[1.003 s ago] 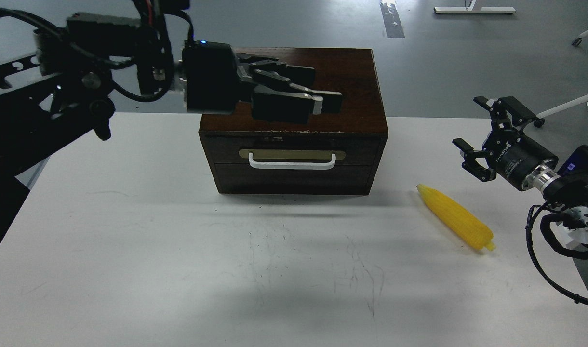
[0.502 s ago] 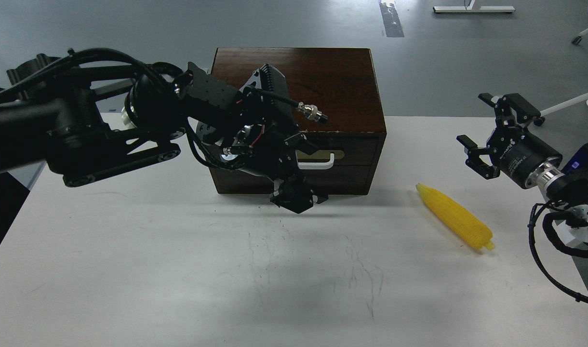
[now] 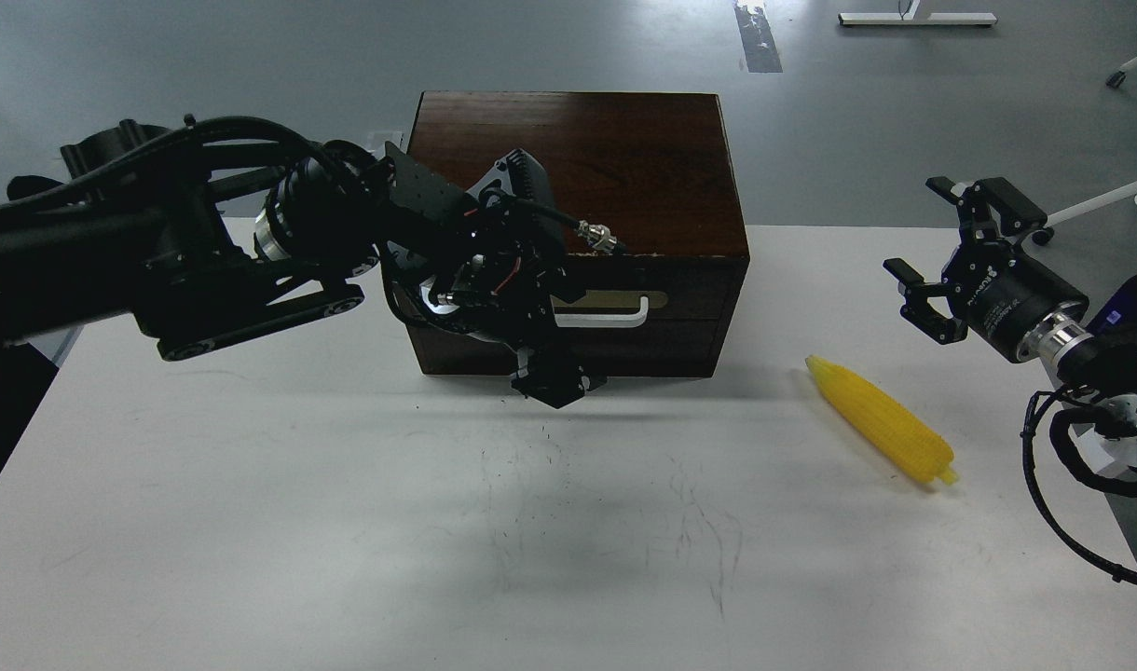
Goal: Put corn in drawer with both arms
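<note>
The corn [image 3: 881,420] lies on the white worktop [image 3: 252,522], right of the cabinet [image 3: 624,168] whose drawer [image 3: 680,300] is closed. The left gripper [image 3: 550,380] hangs in front of the drawer by the white handle [image 3: 615,317], its jaws too dark to tell. The right gripper [image 3: 946,252] hovers beyond the corn, jaws spread

We see a scuffed white worktop [image 3: 252,522] carrying a dark wooden cabinet [image 3: 578,177] and, well apart, the corn [image 3: 881,419].
</note>
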Controlling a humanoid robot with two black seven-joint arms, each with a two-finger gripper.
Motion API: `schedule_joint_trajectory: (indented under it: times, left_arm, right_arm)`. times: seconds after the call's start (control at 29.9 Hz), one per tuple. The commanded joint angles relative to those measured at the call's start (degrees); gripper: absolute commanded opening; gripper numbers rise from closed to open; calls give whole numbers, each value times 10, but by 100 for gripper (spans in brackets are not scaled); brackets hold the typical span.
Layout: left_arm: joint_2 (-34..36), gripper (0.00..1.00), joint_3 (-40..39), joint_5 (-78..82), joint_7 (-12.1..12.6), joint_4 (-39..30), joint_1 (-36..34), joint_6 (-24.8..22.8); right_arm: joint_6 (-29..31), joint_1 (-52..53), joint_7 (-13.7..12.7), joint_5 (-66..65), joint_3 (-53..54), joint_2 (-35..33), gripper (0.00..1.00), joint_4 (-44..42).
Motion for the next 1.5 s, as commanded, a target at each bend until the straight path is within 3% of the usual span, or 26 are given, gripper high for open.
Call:
schedule_joint_trajectory:
  times: [0.0, 1.47]
  left_arm:
    - [-2, 99, 1, 0, 0, 13, 0, 0]
    - [-26, 99, 34, 11, 0, 51, 4, 0]
  right_arm:
    - [0, 0, 0, 0, 0, 0, 100, 0]
    - [0, -1, 0, 1, 1, -9, 100, 4]
